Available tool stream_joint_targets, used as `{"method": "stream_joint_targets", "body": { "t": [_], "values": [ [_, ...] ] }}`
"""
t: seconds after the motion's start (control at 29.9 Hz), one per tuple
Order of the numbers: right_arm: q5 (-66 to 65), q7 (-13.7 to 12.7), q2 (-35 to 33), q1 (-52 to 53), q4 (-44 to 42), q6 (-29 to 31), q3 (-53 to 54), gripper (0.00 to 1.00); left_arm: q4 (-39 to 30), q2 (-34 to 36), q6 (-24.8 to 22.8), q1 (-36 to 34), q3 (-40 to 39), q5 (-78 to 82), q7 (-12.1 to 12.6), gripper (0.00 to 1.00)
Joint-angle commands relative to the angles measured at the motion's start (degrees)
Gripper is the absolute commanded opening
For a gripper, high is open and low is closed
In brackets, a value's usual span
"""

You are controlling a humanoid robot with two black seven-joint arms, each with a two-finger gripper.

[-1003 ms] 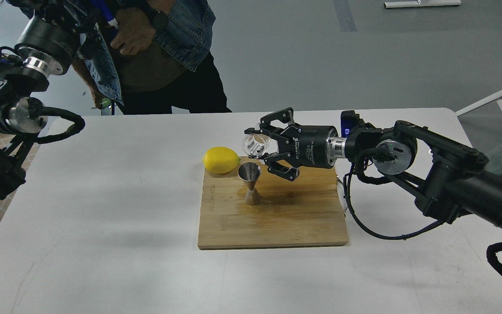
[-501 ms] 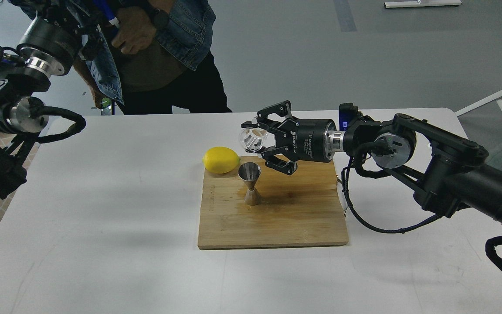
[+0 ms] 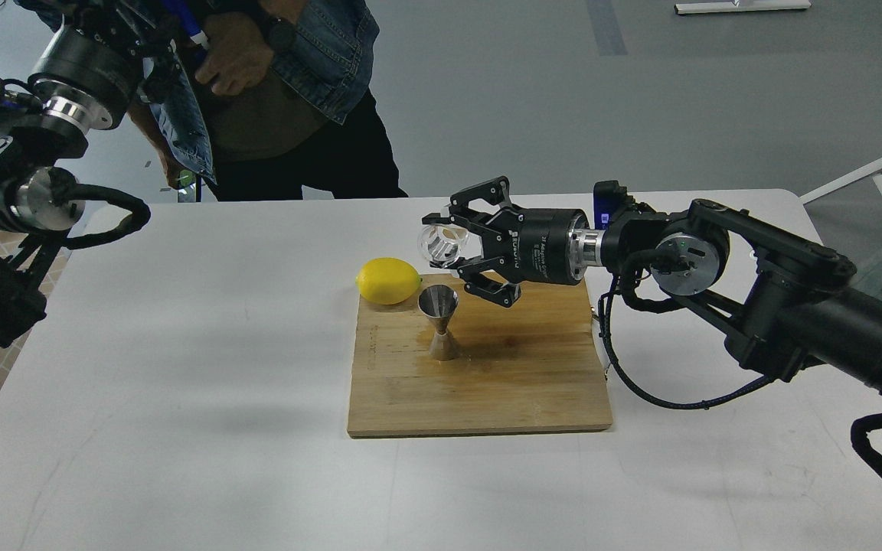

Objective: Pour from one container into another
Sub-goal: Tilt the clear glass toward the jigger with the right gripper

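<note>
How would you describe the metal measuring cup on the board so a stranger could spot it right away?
On the white table lies a wooden cutting board. Near its far left corner, just right of the yellow lemon, stands the steel jigger. It is the only shiny, hourglass-shaped thing there: two cones joined at a narrow waist.

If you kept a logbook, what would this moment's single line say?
right fingers: gripping glass, tipped sideways | jigger: upright on board, below glass | lemon: board's far-left corner | left arm: raised, away

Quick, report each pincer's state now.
Left pincer: not in view.
Right pincer: shut on the tumbler, tipped on its side above the jigger.
</note>
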Motion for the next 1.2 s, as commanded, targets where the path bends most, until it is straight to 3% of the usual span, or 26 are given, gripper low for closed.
{"method": "stream_joint_targets", "body": {
  "t": [0.0, 1.17],
  "values": [
    [0.0, 0.0, 0.0, 0.1, 0.0, 0.0, 0.0, 0.43, 0.0, 0.0, 0.0, 0.0, 0.0, 0.0, 0.0, 0.98],
    [-0.4, 0.2, -0.5, 2.1, -0.2, 0.4, -2.3, 0.43, -0.2, 0.8, 0.0, -0.1, 0.0, -0.1, 0.6, 0.98]
  ]
}}
